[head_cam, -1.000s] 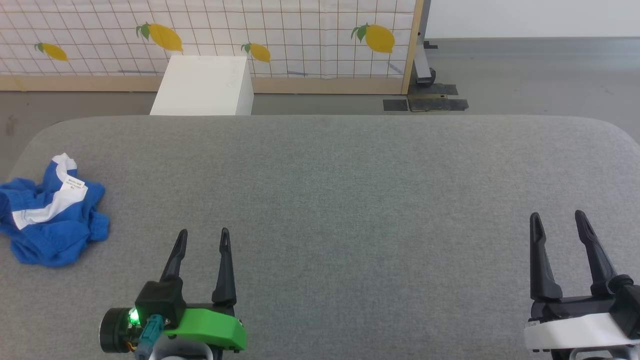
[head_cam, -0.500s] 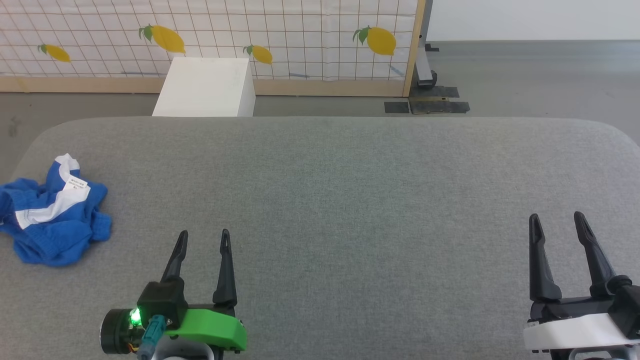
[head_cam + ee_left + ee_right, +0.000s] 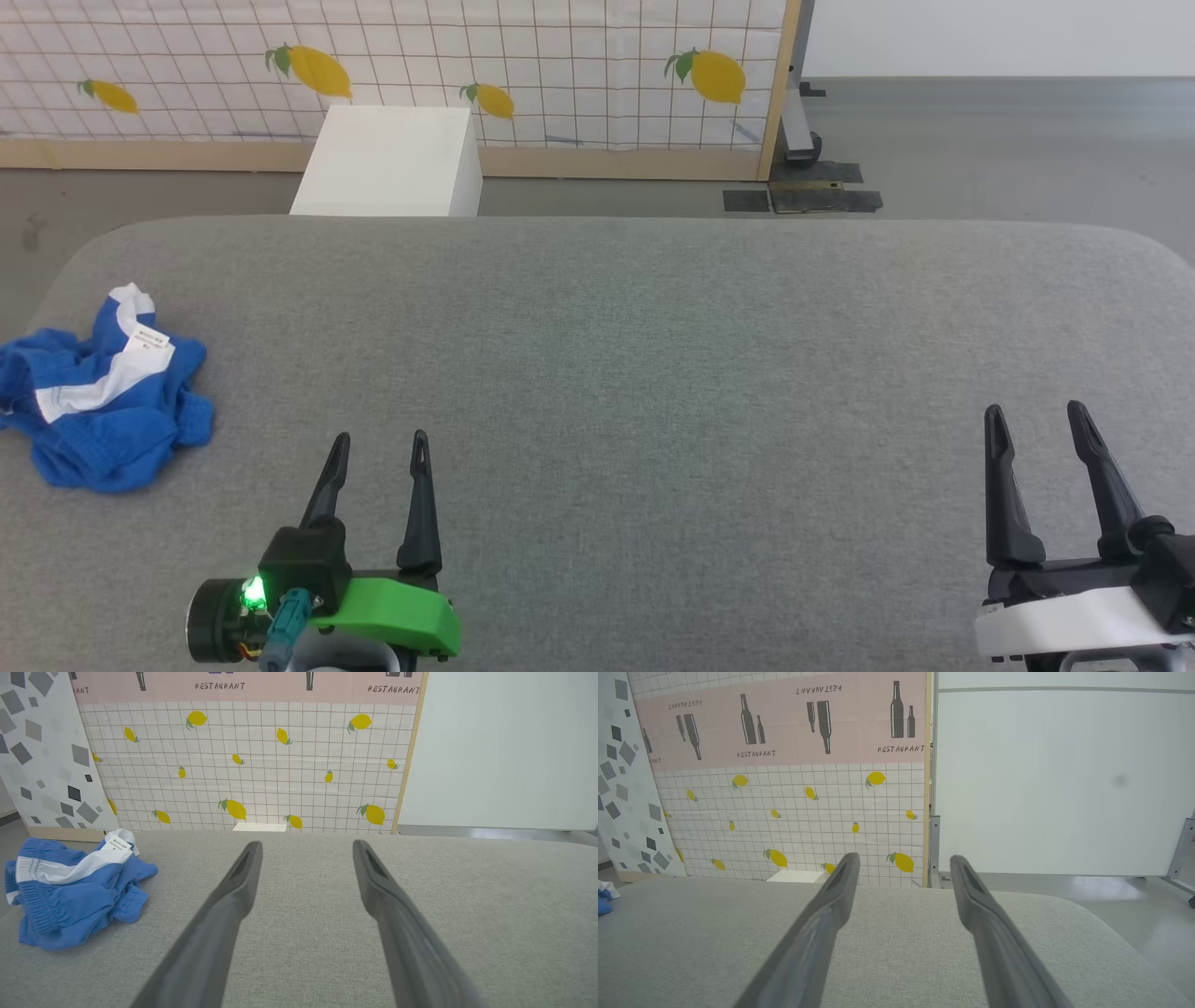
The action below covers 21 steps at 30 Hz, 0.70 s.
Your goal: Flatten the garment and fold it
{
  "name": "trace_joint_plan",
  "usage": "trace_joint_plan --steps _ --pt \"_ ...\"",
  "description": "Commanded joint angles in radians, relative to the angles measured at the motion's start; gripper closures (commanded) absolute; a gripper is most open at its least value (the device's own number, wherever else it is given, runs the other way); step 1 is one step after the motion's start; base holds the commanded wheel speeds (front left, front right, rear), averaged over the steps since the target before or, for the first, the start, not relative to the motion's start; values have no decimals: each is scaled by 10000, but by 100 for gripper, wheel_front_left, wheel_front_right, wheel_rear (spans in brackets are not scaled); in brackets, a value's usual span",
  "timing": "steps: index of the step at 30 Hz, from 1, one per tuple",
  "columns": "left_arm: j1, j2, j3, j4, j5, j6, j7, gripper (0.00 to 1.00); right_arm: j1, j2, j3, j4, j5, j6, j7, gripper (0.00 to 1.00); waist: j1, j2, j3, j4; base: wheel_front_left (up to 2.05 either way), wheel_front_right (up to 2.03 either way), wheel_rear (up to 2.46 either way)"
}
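Note:
The garment is a crumpled heap of bright blue shorts with a white stripe and a small white tag, lying at the far left of the grey padded table. In the left wrist view the garment lies to the left of the fingers. My left gripper stands open near the front edge, well to the right of the heap and apart from it, nothing between its fingers. Far to the right my right gripper is open and empty. A sliver of the garment shows at the right wrist view's left edge.
A white box stands on the floor behind the table's far edge. Behind it runs a lemon-patterned panel with a wooden frame. Grey floor lies beyond the table at the back right.
The whole head picture has shifted slightly, so the camera has moved. Neither gripper has changed its opening, and the garment lies as before.

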Motion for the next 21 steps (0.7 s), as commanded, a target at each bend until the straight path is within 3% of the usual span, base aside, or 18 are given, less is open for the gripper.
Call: trace_joint_plan --steps 1,10,21 --pt "-100 -47 40 31 69 85 -47 0 94 20 4 56 -43 -15 -59 0 0 0 5 61 0 0 0" --pt "-190 -47 148 105 161 157 -47 0 101 20 29 107 -7 -15 -59 0 0 0 81 842 0 0 0" --pt "-142 -47 431 103 -28 271 -47 0 128 20 23 35 -78 -15 -59 0 0 0 148 2540 0 0 0"
